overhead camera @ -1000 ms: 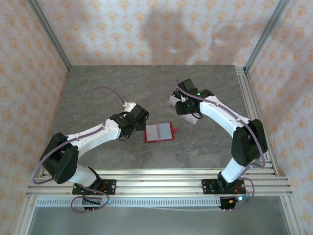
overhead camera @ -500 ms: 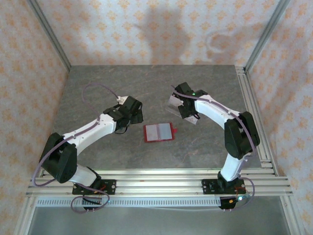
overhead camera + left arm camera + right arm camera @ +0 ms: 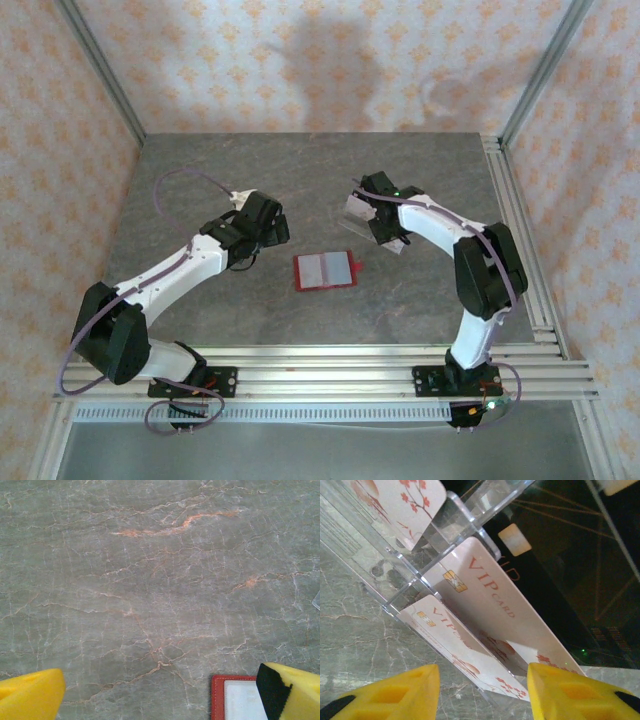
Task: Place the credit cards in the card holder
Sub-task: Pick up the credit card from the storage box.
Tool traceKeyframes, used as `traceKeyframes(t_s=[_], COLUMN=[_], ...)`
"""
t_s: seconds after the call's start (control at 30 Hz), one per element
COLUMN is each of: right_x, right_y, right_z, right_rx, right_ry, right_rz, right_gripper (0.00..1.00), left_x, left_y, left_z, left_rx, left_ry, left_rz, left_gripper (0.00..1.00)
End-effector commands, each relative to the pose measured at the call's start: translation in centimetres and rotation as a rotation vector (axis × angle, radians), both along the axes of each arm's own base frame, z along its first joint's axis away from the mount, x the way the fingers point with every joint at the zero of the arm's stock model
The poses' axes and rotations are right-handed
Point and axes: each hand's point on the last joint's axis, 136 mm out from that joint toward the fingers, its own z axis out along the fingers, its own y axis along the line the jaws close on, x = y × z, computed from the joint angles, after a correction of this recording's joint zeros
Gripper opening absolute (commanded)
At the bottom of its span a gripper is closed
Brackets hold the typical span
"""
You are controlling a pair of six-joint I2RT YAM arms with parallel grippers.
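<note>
While the cards (image 3: 495, 605) stood in the clear stand (image 3: 356, 210) right of centre, the open wallet (image 3: 325, 270) lay mid-frame. At the cards the right gripper (image 3: 482, 690) hung half-open, apparently gripping nothing. Left of the wallet, the left gripper (image 3: 262, 222) gaped empty. The step looked like picking a card, which called for closing, then lifting.

Peach floral-patterned walls (image 3: 250, 60) enclose a grey veined worktop (image 3: 190, 165) (orange streaks run through it), edged by aluminium rails (image 3: 330, 360).
</note>
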Motion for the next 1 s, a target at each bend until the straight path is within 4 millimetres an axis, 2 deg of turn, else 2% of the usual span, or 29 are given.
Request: traceKeyframes(t_s=[0.0, 0.23, 0.77, 0.97], right_x=[0.1, -0.4, -2.8, -3.1], right_y=[-0.6, -0.3, 2.2, 2.6], right_z=[-1.0, -1.7, -1.3, -1.6], right_rx=[-0.039, -0.02, 0.173, 0.181], right_ry=[0.009, 0.039, 0.107, 0.134], right_rz=[0.002, 0.0, 0.004, 0.026], right_gripper=[0.49, 0.46, 0.25, 0.23], left_x=[0.0, 0.0, 0.2, 0.2], left_y=[0.7, 0.6, 0.4, 0.2], left_z=[0.8, 0.7, 0.3, 0.2], left_rx=[-0.01, -0.01, -0.009, -0.012], left_ry=[-0.034, -0.03, -0.021, -0.015], left_rz=[0.033, 0.03, 0.022, 0.017], left_gripper=[1.0, 1.0, 1.0, 1.0])
